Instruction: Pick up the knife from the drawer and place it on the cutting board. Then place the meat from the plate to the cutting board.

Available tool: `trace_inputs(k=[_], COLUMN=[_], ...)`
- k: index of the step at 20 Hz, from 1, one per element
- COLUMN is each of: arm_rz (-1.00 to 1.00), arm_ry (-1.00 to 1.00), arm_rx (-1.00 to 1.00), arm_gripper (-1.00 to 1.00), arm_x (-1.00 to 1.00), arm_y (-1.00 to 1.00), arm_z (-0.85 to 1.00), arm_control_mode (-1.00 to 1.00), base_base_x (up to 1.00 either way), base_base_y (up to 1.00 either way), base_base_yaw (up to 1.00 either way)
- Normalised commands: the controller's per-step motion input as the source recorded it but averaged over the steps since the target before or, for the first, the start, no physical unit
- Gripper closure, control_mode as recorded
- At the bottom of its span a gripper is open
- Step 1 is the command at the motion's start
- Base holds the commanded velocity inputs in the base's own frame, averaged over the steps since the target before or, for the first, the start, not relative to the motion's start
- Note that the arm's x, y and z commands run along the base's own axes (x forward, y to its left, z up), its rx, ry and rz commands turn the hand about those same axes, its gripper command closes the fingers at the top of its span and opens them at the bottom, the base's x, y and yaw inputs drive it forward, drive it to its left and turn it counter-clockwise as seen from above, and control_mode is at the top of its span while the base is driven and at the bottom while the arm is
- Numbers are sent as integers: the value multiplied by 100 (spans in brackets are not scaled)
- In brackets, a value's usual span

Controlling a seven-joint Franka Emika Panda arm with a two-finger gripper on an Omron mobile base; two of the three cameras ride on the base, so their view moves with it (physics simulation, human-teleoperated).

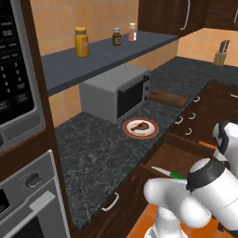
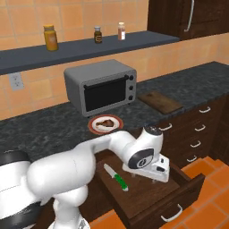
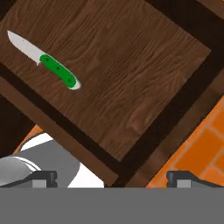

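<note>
**Knife in open drawer, gripper above it and empty**

You will find the knife (image 3: 43, 66) lying flat on the floor of the drawer (image 2: 188, 188), which is pulled out from the cabinets below the counter (image 2: 44, 125). It has a pointed silver blade and a bright green handle. In the right base view the knife (image 2: 116, 177) sits toward the left side of the drawer, blade pointing toward the counter.

The gripper (image 3: 111, 178) hangs above the drawer, to the right of the knife. Its fingertips (image 3: 43, 178) are spread wide apart and hold nothing.

On the counter behind the drawer you see the plate (image 2: 95, 128), orange-red rimmed, with the meat (image 2: 105, 122) resting on it. Just behind the plate stands a grey toaster oven (image 2: 100, 86). To the right of the oven lies the cutting board (image 2: 159, 102), flat and dark brown.

Farther back, a shelf (image 2: 85, 49) carries a yellow jar (image 2: 50, 37) and two small bottles (image 2: 97, 34). The arm's white elbow (image 1: 209, 186) partly covers the drawer in the left base view.
</note>
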Motion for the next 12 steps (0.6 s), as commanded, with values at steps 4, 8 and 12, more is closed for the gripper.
trace_inputs(k=[4,8,12], arm_rz=[31,14,3], arm_ry=[6,17,9], arm_rx=[-1,0,1], arm_gripper=[-100,-100,-100], arm_x=[54,54,47], arm_y=[74,17,0], arm_z=[-3,-14,-33], arm_control_mode=[-100,-100,-100], base_base_x=[0,0,0], base_base_y=[0,0,0], base_base_yaw=[0,0,0])
